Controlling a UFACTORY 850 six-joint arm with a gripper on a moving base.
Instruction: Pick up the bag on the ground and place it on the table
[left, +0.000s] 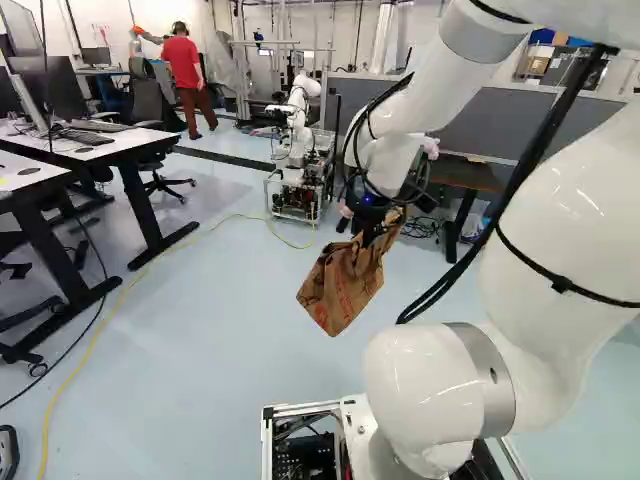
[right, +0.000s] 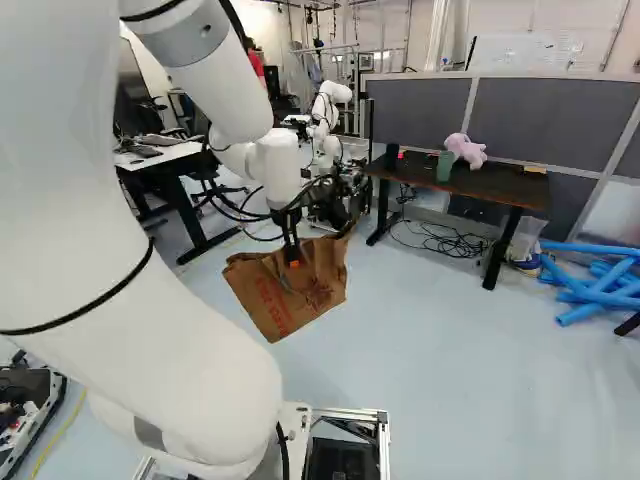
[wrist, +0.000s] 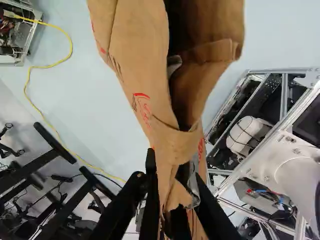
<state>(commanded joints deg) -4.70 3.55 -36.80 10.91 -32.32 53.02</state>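
Arm (left: 540, 210): rises from its base joint, bends over high up and reaches ahead and down; wrist low, gripper (right: 292, 250) pointing down over the floor (right: 420, 340). Fingers are closed on the bag (right: 300, 290), gripping it near its upper part. Bag hangs tilted above the floor, a lower corner pointing down, well short of the table (right: 475, 184).

Right base view: gives the tabletop, mostly hidden behind the arm in the left one. Pink toy (right: 465, 150) at the back edge, green cup (right: 445, 166) just beside it, black cup (right: 391, 156) near the left end, blue tubes (right: 600, 285) on the floor beyond the right end. Left base view: gives more of the desk (left: 110, 147) and the yellow cable (left: 130, 290). Another robot (left: 300, 120) shows in both.

Wrist view: bag runs between the fingers, folded there; ahead of them it gapes. Something grey shows in the opening; I cannot tell what. The cups' contents cannot be made out.
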